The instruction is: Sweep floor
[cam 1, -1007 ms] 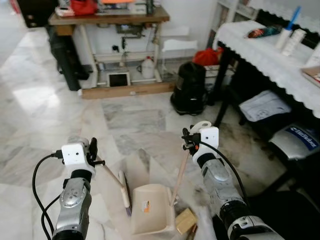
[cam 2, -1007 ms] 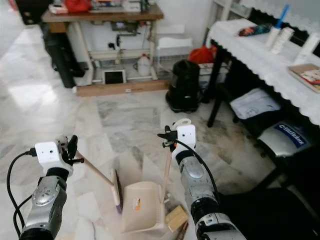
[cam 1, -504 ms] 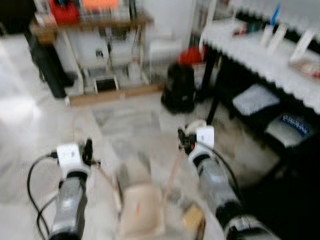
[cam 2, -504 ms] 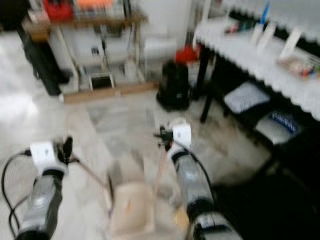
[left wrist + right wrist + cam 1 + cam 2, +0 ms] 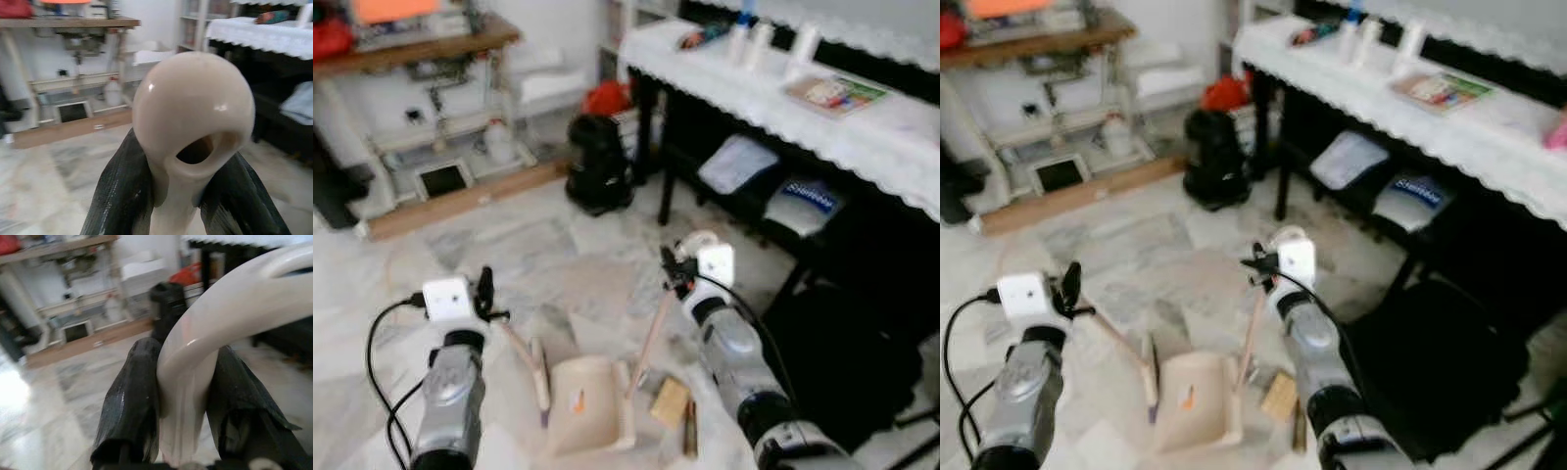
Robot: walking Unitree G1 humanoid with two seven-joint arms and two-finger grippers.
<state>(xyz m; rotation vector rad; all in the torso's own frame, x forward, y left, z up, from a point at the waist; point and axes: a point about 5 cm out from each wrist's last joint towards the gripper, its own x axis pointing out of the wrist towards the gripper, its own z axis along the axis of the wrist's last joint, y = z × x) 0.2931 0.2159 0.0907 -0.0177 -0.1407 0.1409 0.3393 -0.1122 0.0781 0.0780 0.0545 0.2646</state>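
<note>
My left gripper [image 5: 188,196] is clamped tight on the rounded end of the brush handle [image 5: 193,122], both black fingers [image 5: 120,196] pressed against its neck; the right gripper [image 5: 183,406] is pinched just as firmly on the looped top of the dustpan handle [image 5: 195,362], so neither has any gap to spare. From my left hand the stick slants down to the brush [image 5: 539,372] at the floor, and from my right the pole drops to the cream dustpan [image 5: 585,415], which sits just beside the brush head on the marble floor [image 5: 489,245]. A small tan block [image 5: 670,401] lies close to the pan's right edge. Compared with a second ago, the whole view has swung to the right: the white-clothed table [image 5: 862,127] and the dark space beneath it now loom larger, while both tools sit as they did in my grip. I judge I'm turning toward a fresh patch, with sweeping not yet resumed.
</note>
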